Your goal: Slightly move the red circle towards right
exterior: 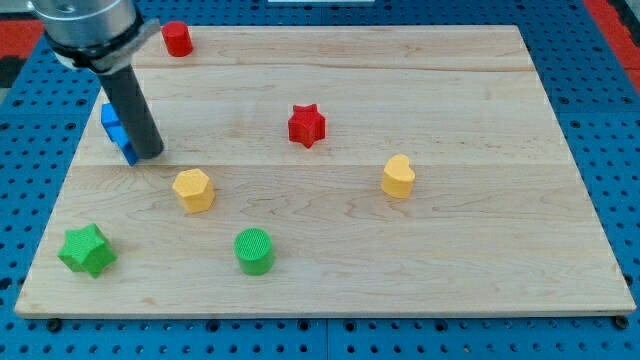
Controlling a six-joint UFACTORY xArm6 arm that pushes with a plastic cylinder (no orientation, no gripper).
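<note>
A pale wooden desk (pixel 420 90) fills most of the frame, resting on a blue pegboard surface (pixel 600 120) that shows around its edges.

I am the arm, and I carry no jaws at all, so there is nothing spread, pressed together or pinching; I end in a straight dark rod that comes down from a grey cylinder at the upper left of the frame. My tip (pixel 150 155) touches the desk at the left side, about level with the middle of the frame's height.

The red circle (pixel 178 38), a short red cylinder, stands at the upper left of the desk, close to its top edge. It is well apart from my tip, above it and slightly to the right in the frame.

A blue block (pixel 113 122) lies just beside my rod on its left, partly hidden behind it, so I cannot make out its full shape.

A red star (pixel 307 125) sits near the centre of the desk. A yellow heart-like block (pixel 398 176) sits right of centre. A yellow hexagon (pixel 193 189) lies below and to the right of my tip. A green star (pixel 87 250) is at the lower left, and a green circle (pixel 254 250) is at the lower middle.
</note>
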